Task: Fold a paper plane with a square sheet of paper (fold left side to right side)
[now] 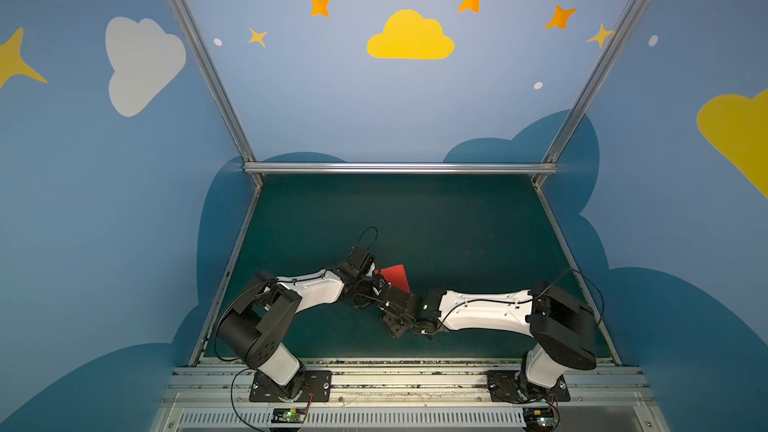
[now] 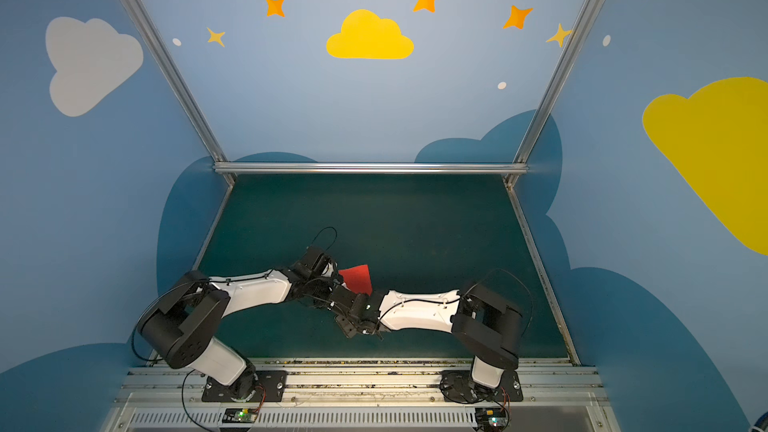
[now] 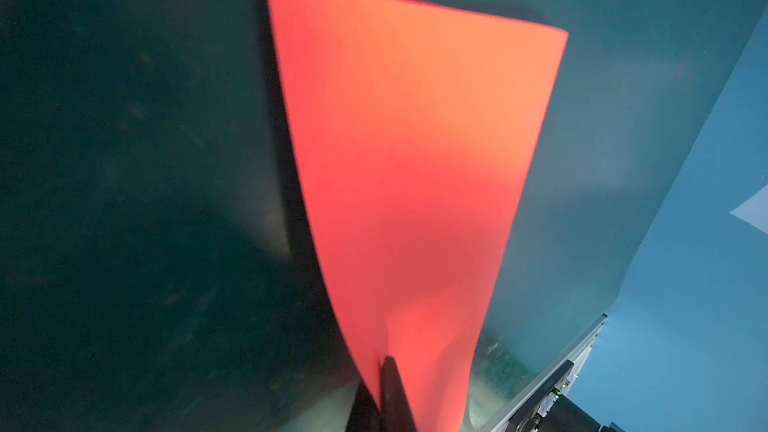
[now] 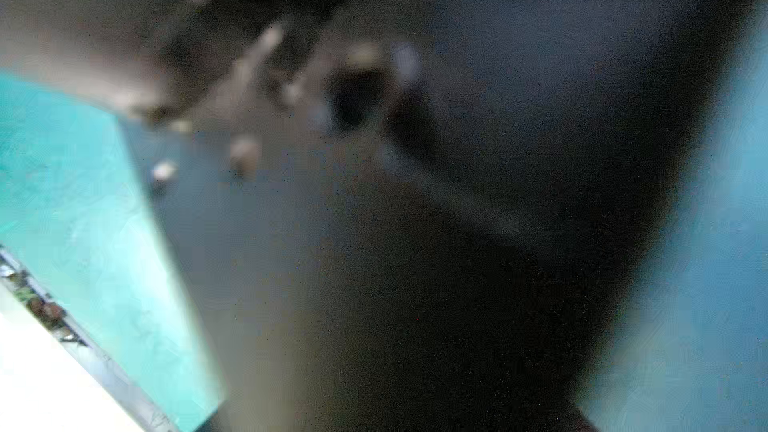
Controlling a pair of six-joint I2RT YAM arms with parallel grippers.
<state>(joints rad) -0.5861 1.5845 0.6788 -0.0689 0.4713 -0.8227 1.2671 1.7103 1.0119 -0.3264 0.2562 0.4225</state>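
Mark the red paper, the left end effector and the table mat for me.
red paper (image 3: 407, 160): left wrist view, middle of the sheet's face.
left end effector (image 3: 379, 374): left wrist view, where its fingertips pinch the paper's edge.
table mat (image 1: 457, 234): in a top view, bare green patch.

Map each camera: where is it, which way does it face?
Both top views: high over the front rail, looking down and backward; left arm, right arm, red paper, mat.
Left wrist: looks along the left claw, shut on the paper.
Right wrist: blurred dark shape close up; mat edge only.
Shared: top and left wrist views show the paper.
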